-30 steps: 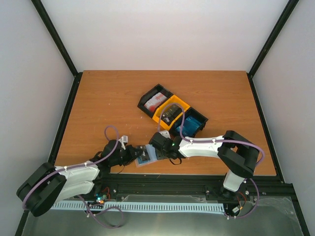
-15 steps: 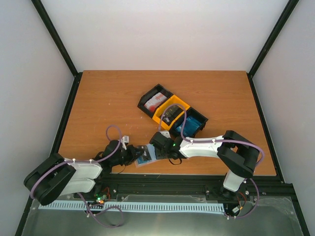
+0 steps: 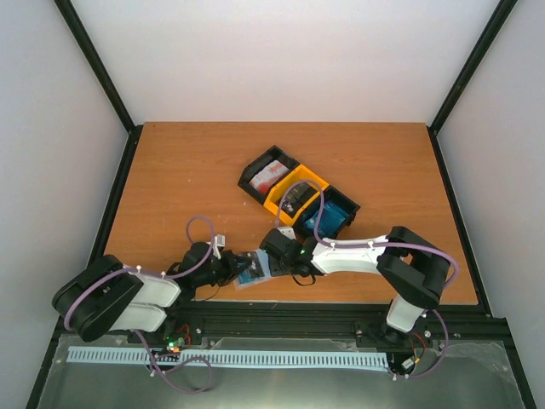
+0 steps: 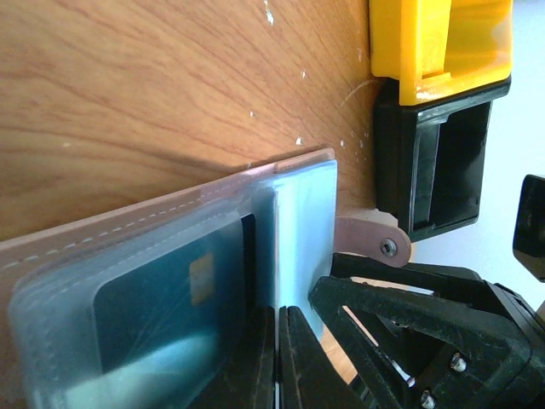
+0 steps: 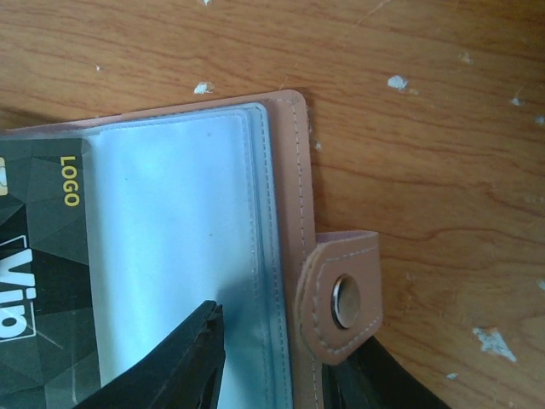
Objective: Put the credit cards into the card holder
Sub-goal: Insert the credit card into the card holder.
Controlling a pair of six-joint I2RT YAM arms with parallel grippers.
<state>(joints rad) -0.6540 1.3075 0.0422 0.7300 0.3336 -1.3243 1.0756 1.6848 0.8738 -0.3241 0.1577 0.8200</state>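
Observation:
The pinkish-tan card holder (image 3: 251, 271) lies open near the table's front edge, between both grippers. A black credit card (image 5: 43, 256) printed "LOGO" and "Vip" sits in a clear pocket; in the left wrist view a different, blue card (image 4: 170, 298) shows its gold chip. My left gripper (image 3: 232, 271) (image 4: 277, 313) is shut, pinching a thin clear pocket leaf of the holder. My right gripper (image 3: 272, 266) (image 5: 285, 341) is open, straddling the holder's edge by the snap tab (image 5: 345, 302). One of its fingers (image 5: 170, 366) is over the clear pocket; the other is behind the tab.
Three joined bins stand mid-table: a black bin (image 3: 271, 175) with red-and-white cards, a yellow bin (image 3: 295, 198) with dark cards, and a black bin (image 3: 334, 217) with blue cards. The yellow bin (image 4: 443, 43) and a black bin (image 4: 438, 162) sit just beyond the holder.
The left arm's rear links have swung right and forward while its gripper stays on the holder. The right gripper's jaws have narrowed a little. The holder has barely moved.

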